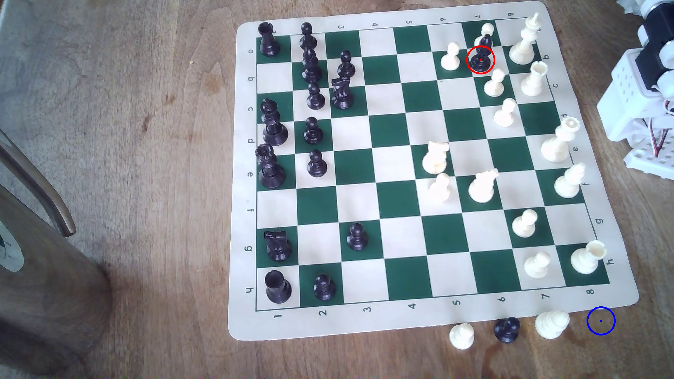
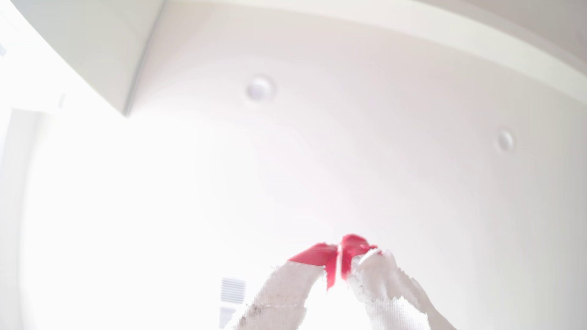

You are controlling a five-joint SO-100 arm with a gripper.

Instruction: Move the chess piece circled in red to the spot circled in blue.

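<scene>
Black bishop stands ringed — pincer closed (empty), skyward.

Arm folded back, gripper pointing up

We see our gripper aimed at the ceiling, red-tipped fingers pressed together, while the white arm sits at the exterior view's right edge.

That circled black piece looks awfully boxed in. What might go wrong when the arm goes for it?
1. The slim black bishop-like piece in the red ring has a white pawn behind it and others at its sides, so the descending end effector, its red-tipped fingers pressed together now, might topple one.
2. The blue-ringed patch of bare wood sits beside a captured white piece, which a careless drop may bump.
</scene>
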